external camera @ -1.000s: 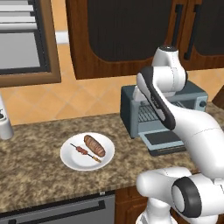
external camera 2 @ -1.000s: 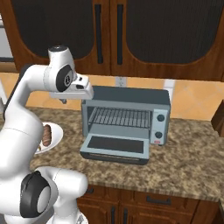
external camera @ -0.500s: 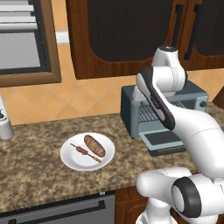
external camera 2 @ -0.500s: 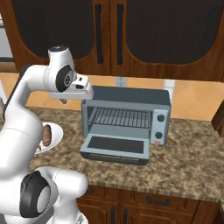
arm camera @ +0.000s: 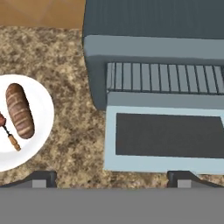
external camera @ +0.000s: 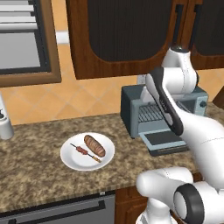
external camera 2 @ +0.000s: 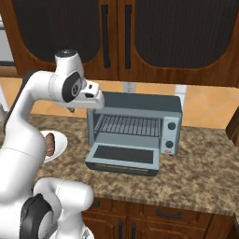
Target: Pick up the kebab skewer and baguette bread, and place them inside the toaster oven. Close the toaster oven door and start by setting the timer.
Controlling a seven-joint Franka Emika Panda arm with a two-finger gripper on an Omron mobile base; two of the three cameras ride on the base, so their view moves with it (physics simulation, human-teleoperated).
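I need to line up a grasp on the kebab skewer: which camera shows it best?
The left base view: the whole kebab skewer lies unobstructed on the white plate, in front of the baguette bread. The hand view cuts it off at the frame edge, leaving the orange tip. In the right base view the arm covers most of the plate, so the skewer cannot be made out.

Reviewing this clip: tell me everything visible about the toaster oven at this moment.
The toaster oven is a boxy blue-grey metal unit standing on the speckled stone counter, against the wall below dark wood cabinets. Its door is dropped fully open and lies flat toward the front, dark glass window facing up. Inside, a wire rack sits bare. Two round knobs sit on the right front panel. Nothing touches it but the counter.
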